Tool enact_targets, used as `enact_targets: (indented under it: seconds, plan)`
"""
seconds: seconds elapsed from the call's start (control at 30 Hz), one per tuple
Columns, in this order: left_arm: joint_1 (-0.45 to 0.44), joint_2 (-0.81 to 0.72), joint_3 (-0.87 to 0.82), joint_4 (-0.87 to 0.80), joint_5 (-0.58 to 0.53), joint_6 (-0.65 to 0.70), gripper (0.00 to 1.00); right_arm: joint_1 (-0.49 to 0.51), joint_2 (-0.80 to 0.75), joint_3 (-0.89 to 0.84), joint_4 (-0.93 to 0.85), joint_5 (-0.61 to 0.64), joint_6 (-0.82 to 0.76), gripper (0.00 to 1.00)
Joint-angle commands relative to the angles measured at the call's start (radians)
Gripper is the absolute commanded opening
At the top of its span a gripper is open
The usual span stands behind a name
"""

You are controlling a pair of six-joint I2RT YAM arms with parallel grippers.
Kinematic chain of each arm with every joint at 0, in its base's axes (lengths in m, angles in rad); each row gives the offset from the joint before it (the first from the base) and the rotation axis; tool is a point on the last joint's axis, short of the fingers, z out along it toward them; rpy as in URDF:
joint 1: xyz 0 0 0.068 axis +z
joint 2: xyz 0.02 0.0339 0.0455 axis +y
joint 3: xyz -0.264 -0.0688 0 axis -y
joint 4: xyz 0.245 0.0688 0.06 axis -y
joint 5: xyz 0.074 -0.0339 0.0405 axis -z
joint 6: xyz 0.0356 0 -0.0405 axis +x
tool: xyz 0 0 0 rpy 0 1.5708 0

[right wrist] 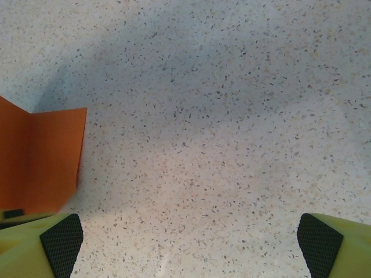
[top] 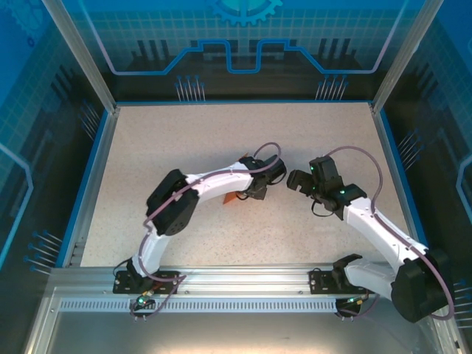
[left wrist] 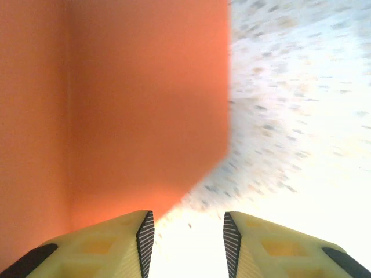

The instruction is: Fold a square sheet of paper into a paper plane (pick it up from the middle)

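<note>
The orange paper (left wrist: 145,104) lies on the speckled table, folded, with a straight crease running up its left part. My left gripper (left wrist: 188,246) hovers low over the paper's near corner, open, and nothing sits between its fingers; the left finger (left wrist: 116,249) overlaps the paper's edge. In the top view a small orange piece of the paper (top: 234,198) shows under the left gripper (top: 257,193). My right gripper (top: 296,181) is just to the right of it. In the right wrist view, this right gripper (right wrist: 190,246) stands wide open over bare table, with the paper (right wrist: 40,162) off to its left.
The table (top: 221,133) is a pale speckled surface with a blue rim and dark, blue-printed walls around it. Both wrists meet near the middle, a short gap between them. An aluminium rail (top: 243,276) runs along the near edge.
</note>
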Motion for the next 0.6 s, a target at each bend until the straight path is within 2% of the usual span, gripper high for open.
enact_targets:
  seconds: [0.0, 0.17, 0.3, 0.47, 0.57]
  plan:
    - [0.012, -0.191, -0.057, 0.097, 0.182, 0.021, 0.44, -0.013, 0.041, 0.037, 0.001, -0.066, -0.004, 0.99]
    - [0.104, -0.380, -0.227, 0.226, 0.377, 0.001, 0.53, 0.020, 0.129, 0.057, 0.098, -0.229, -0.029, 0.97]
    - [0.212, -0.484, -0.382, 0.342, 0.467, -0.044, 0.61, 0.111, 0.246, 0.112, 0.140, -0.309, -0.023, 0.97]
    - [0.349, -0.491, -0.534, 0.493, 0.630, -0.118, 0.63, 0.206, 0.373, 0.146, 0.222, -0.373, 0.039, 0.94]
    - [0.389, -0.455, -0.579, 0.571, 0.692, -0.147, 0.62, 0.230, 0.427, 0.146, 0.267, -0.393, 0.094, 0.91]
